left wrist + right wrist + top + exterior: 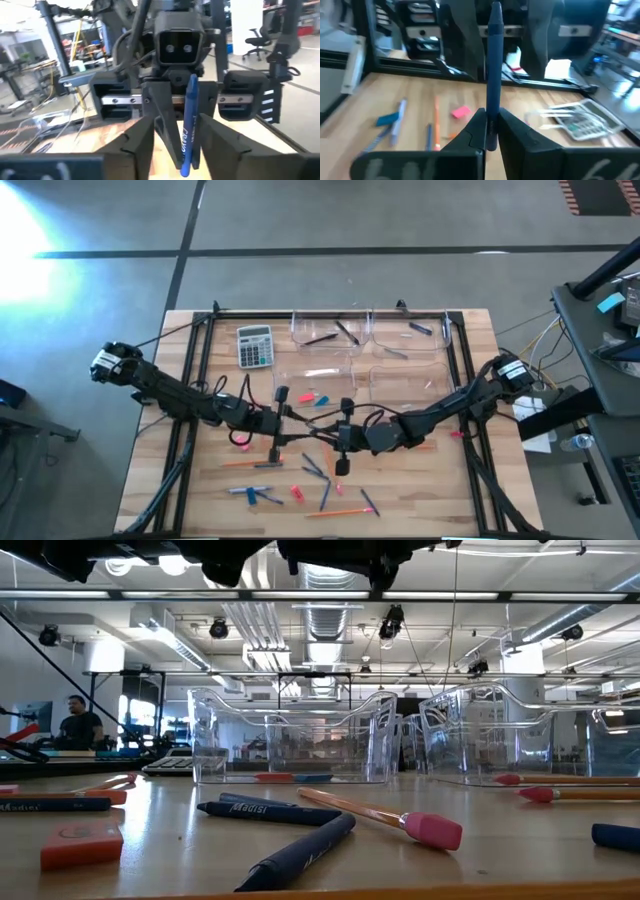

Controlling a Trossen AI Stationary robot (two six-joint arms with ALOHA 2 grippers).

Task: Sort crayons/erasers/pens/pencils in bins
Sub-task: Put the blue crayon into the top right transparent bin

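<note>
My right gripper (491, 120) is shut on a dark blue crayon (493, 65) above the table's middle (335, 432). My left gripper (177, 127) faces it (285, 420), open, one finger on each side of the crayon's free end (185, 167) with a gap on both sides. Pink and light blue erasers (322, 397), orange pencils (245, 463) and short blue sticks (250, 495) lie scattered on the near half of the table. Four clear bins (330, 330) stand at the far side, and some hold pens. My right gripper pinches the dark blue crayon between its two fingers near the crayon's lower end. The fingers come level from the table's right, and the crayon stands upright across them. It is lifted clear of the table.
A grey calculator (255, 345) lies left of the far bins. A dark frame rail (205, 370) borders the table's left, right and far sides. In the low view a pencil with a pink end (400, 822), dark blue crayons and a red eraser (78, 845) lie under the arms.
</note>
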